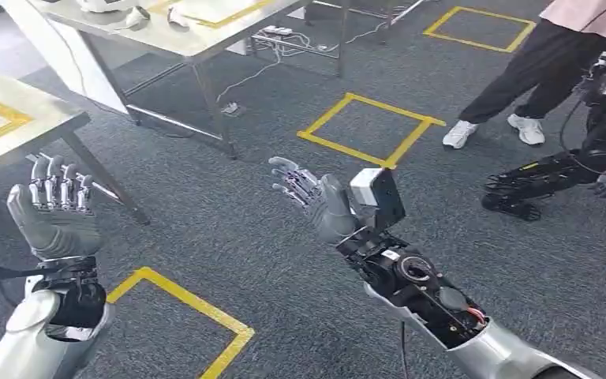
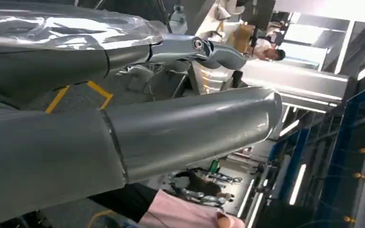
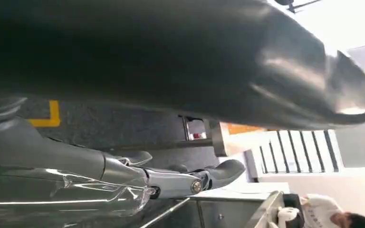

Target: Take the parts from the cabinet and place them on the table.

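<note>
Parts and cabinet: neither to be found among the things before the robot, so weight, stiffness, surface finish and grip point cannot be judged yet.

Left hand (image 1: 55, 209): raised, palm inward, fingers straight and apart, holding nothing. Right hand (image 1: 313, 199): stretched forward over the carpet (image 1: 252, 237), fingers extended and spread, nothing in it. Left wrist view confirms a straight thumb and fingers with nothing between them; right wrist view likewise.

Outward from the left hand: corner of a light table (image 1: 16, 126) with yellow tape on top, its dark leg slanting down just beside the hand. Edge is close; judged a snag risk if the left arm swings outward. Further off, a second table (image 1: 197, 39) with cables beneath it.

Outward from the right hand: open carpet marked with a yellow taped square (image 1: 371, 130). Beyond, a person (image 1: 536, 71) in dark trousers and white shoes, and another dark robot (image 1: 600, 142) at the far right, well apart from the hand.

Judgement: task at the approach stage. Most free room lies ahead, centre, over the bare carpet.
</note>
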Controlling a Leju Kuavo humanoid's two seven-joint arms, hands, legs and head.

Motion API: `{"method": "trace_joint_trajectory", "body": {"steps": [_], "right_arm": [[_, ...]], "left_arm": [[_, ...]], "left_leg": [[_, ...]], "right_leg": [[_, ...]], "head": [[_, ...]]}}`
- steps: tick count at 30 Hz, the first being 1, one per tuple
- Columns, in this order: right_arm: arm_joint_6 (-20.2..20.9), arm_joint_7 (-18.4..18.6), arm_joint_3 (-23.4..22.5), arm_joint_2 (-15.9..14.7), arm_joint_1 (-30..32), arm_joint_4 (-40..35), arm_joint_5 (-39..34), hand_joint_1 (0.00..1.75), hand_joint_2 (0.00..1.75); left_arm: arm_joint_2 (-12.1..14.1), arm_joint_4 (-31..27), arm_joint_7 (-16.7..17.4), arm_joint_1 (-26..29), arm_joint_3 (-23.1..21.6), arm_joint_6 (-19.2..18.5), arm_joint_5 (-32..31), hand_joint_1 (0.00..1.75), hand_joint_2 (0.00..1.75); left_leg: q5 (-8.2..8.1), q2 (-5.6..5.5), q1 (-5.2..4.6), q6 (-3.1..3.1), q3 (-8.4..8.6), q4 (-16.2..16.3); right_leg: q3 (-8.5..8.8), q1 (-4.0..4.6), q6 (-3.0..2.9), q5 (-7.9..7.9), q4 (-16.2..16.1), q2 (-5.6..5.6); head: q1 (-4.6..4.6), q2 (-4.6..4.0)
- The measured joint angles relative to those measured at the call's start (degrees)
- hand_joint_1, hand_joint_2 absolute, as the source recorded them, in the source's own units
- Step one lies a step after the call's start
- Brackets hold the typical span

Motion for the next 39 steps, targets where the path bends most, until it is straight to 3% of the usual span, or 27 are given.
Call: {"method": "trace_joint_trajectory", "body": {"steps": [1,2,3,6,8,9,10,12,13,14,15,17,18,19,23,24,25,26,28,29,30,32,33,34,36,38,39], "right_arm": [[0.0,0.0,0.0,0.0,0.0,0.0,0.0,0.0,0.0],[0.0,0.0,0.0,0.0,0.0,0.0,0.0,0.0,0.0],[0.0,0.0,0.0,0.0,0.0,0.0,0.0,0.0,0.0],[0.0,0.1,0.0,0.0,0.0,0.0,0.0,0.0,0.0],[0.0,0.2,-0.1,0.0,0.1,0.0,0.0,0.0,0.0],[0.0,0.2,-0.1,0.0,0.0,-0.1,0.0,0.0,0.0],[0.0,0.2,-0.1,0.0,-0.1,-0.1,0.0,0.0,0.0],[0.0,0.3,-0.1,0.0,0.1,-0.2,0.0,0.0,0.0],[0.0,0.4,-0.1,0.0,0.2,-0.2,0.0,0.0,0.0],[0.0,0.4,-0.1,0.0,0.2,-0.2,0.0,0.0,0.0],[0.0,0.4,-0.1,0.0,0.2,-0.2,0.0,0.0,0.0],[0.0,0.4,-0.1,0.0,0.1,-0.3,0.0,0.0,0.0],[0.0,0.4,-0.2,0.0,0.1,-0.4,0.0,0.0,0.0],[0.0,0.4,-0.1,0.0,0.0,-0.4,0.0,0.0,0.0],[0.0,0.5,-0.2,0.0,0.0,-0.5,0.0,0.0,0.0],[0.0,0.4,-0.2,0.0,-0.1,-0.6,0.0,0.0,0.0],[0.0,0.5,-0.2,0.0,-0.3,-0.6,0.0,0.0,0.0],[0.1,0.5,-0.1,0.0,-0.3,-0.7,0.0,0.0,0.0],[0.1,0.5,0.0,0.1,-0.2,-0.6,0.0,0.0,0.0],[0.1,0.5,0.0,0.1,-0.1,-0.6,0.0,0.0,0.0],[0.1,0.5,0.0,0.1,-0.2,-0.6,0.0,0.0,0.0],[0.1,0.6,0.0,0.1,-0.2,-0.6,0.0,0.0,0.0],[0.1,0.5,0.0,0.1,-0.2,-0.7,0.0,0.0,0.0],[0.1,0.5,0.0,0.1,-0.4,-0.7,0.0,0.0,0.0],[0.1,0.6,0.0,0.1,-0.4,-0.7,0.0,0.0,0.0],[0.1,0.5,-0.1,0.1,-0.3,-0.7,0.0,0.0,0.0],[0.1,0.5,-0.2,0.1,-0.1,-0.7,0.0,0.0,0.0]], "left_arm": [[0.0,-0.1,0.0,0.0,0.0,0.1,0.0,0.0,0.0],[0.0,-0.1,0.0,-0.1,0.0,0.1,0.0,0.0,0.0],[0.0,-0.2,0.0,-0.1,0.0,0.1,0.0,0.0,0.0],[-0.1,-0.4,0.1,0.0,0.0,0.2,0.0,0.0,0.0],[-0.2,-0.5,0.1,-0.2,0.0,0.2,0.0,0.0,0.0],[-0.4,-0.7,0.1,-0.3,0.0,0.2,0.0,0.0,0.0],[-0.4,-0.8,0.1,-0.3,0.0,0.2,-0.1,0.0,0.0],[-0.4,-0.8,0.1,-0.2,0.0,0.2,0.0,0.0,0.0],[-0.4,-0.8,0.1,-0.2,0.0,0.2,0.0,0.0,0.0],[-0.4,-0.8,0.1,-0.1,0.0,0.1,0.0,0.0,0.0],[-0.4,-0.8,0.1,-0.2,0.0,0.1,0.0,0.0,0.0],[-0.5,-0.9,0.1,-0.2,0.0,0.0,-0.1,0.0,0.0],[-0.5,-0.9,0.1,-0.3,0.0,-0.1,-0.1,0.0,0.0],[-0.5,-0.9,0.1,-0.4,0.0,-0.1,-0.1,0.0,0.0],[-0.5,-0.9,0.2,-0.5,0.0,-0.2,-0.1,0.0,0.0],[-0.5,-0.9,0.2,-0.6,0.0,-0.2,-0.1,0.0,0.0],[-0.5,-0.9,0.2,-0.6,0.0,-0.2,-0.1,0.0,0.0],[-0.5,-0.9,0.2,-0.6,0.0,-0.2,-0.1,0.0,0.0],[-0.2,-0.9,0.2,-0.3,0.0,-0.2,-0.1,0.0,0.0],[-0.2,-0.9,0.2,-0.2,0.0,-0.3,-0.1,0.0,0.0],[-0.2,-0.9,0.2,-0.2,0.0,-0.3,-0.1,0.0,0.0],[-0.1,-0.9,0.2,-0.4,0.0,-0.4,-0.1,0.0,0.0],[-0.1,-0.9,0.2,-0.6,0.0,-0.4,-0.1,0.0,0.0],[0.0,-0.9,0.2,-0.7,0.0,-0.4,-0.1,0.0,0.0],[0.0,-1.0,0.3,-0.7,0.0,-0.5,-0.1,0.0,0.0],[-0.1,-1.0,0.3,-0.9,0.0,-0.5,-0.1,0.0,0.0],[-0.2,-1.0,0.3,-1.0,0.0,-0.5,-0.1,0.0,0.0]], "left_leg": [[2.81,-0.24,0.04,0.15,2.23,-5.0],[5.51,-1.23,0.16,0.36,4.83,-10.7],[5.69,-3.54,0.36,0.56,6.44,-14.1],[5.82,-2.39,-0.06,0.92,6.38,-14.5],[6.3,-1.21,0.47,1.81,6.75,-15.2],[6.3,-0.77,0.36,2.04,6.96,-15.4],[6.3,-0.34,0.3,2.29,7.0,-15.4],[6.21,0.69,0.07,2.42,6.99,-15.4],[6.18,1.2,0.02,2.46,6.98,-15.4],[6.14,1.72,0.01,2.43,7.04,-15.4],[6.03,2.22,0.02,2.29,7.15,-15.4],[5.73,3.09,0.02,1.98,7.63,-15.3],[5.53,3.51,-0.09,1.74,7.86,-15.4],[5.44,3.74,-0.6,1.52,7.77,-15.2],[5.1,5.54,-0.47,0.31,8.18,-15.6],[4.1,3.41,-0.12,0.03,7.9,-14.5],[2.06,1.42,-0.1,-0.03,6.39,-11.2],[-0.36,0.46,-0.12,-0.13,3.95,-6.2],[-3.37,0.01,-0.11,-0.33,-0.81,2.8],[-2.96,0.01,-0.1,-0.35,-1.61,3.8],[-1.36,0.0,-0.09,-0.26,-1.09,2.1],[4.19,-0.4,-0.04,0.11,3.25,-7.6],[6.3,-1.88,0.04,0.34,5.5,-12.6],[6.1,-3.88,0.07,0.53,6.6,-14.9],[6.0,-2.88,-0.13,0.78,6.34,-14.9],[6.35,-1.93,0.04,1.48,6.6,-15.4],[6.52,-1.17,0.2,1.76,6.94,-15.8]], "right_leg": [[0.06,-0.01,0.04,-0.03,0.2,0.61],[0.08,-0.02,0.14,-0.1,0.3,1.18],[-0.21,0.06,0.4,-0.18,0.4,1.69],[-0.77,0.04,1.35,0.16,0.4,3.0],[-0.95,-0.15,2.12,0.03,0.5,3.37],[-1.45,0.21,2.4,-1.36,2.3,0.57],[-3.19,0.07,2.65,-3.73,6.3,-1.05],[-7.49,-0.28,3.0,-7.88,15.7,-2.11],[-8.99,-0.41,3.1,-8.82,18.9,-2.32],[-9.12,-0.44,3.09,-8.3,19.2,-2.46],[-7.71,-0.42,3.02,-6.45,16.4,-2.55],[-1.95,-0.35,2.63,-1.29,5.6,-3.91],[0.05,-0.17,2.47,-0.71,1.2,-5.76],[0.5,0.68,2.01,-1.02,0.4,-6.61],[0.46,0.5,0.65,-0.59,-0.1,-3.93],[0.65,0.26,0.32,-0.35,-0.4,-3.51],[0.58,0.18,-0.07,-0.19,-0.5,-3.12],[0.48,0.18,-0.26,-0.14,-0.5,-2.63],[0.31,0.29,-0.41,-0.12,-0.5,-1.41],[0.3,0.3,-0.43,-0.1,-0.4,-0.8],[0.33,0.29,-0.43,-0.09,-0.4,-0.17],[0.51,0.27,-0.37,-0.12,-0.3,1.13],[0.45,0.23,-0.23,-0.18,-0.1,1.66],[-0.13,0.71,0.16,-0.34,0.4,2.22],[-0.46,0.2,0.78,-0.16,0.3,3.05],[-0.63,0.17,1.6,0.04,0.1,4.15],[-0.72,0.14,1.75,-0.58,0.8,2.48]], "head": [[-0.26,0.0],[-0.48,0.0],[-0.74,0.0],[-0.15,0.0],[-0.39,0.0],[-0.02,0.0],[0.92,0.0],[1.35,0.0],[1.42,0.0],[1.59,0.0],[1.86,0.0],[2.49,0.0],[2.73,0.0],[2.82,0.0],[2.27,0.0],[1.99,0.0],[1.7,0.0],[1.22,0.0],[0.57,0.0],[0.48,0.0],[0.33,0.0],[-0.18,0.0],[-0.33,0.0],[-0.53,0.0],[0.03,0.0],[-0.09,0.0],[0.0,0.0]]}}
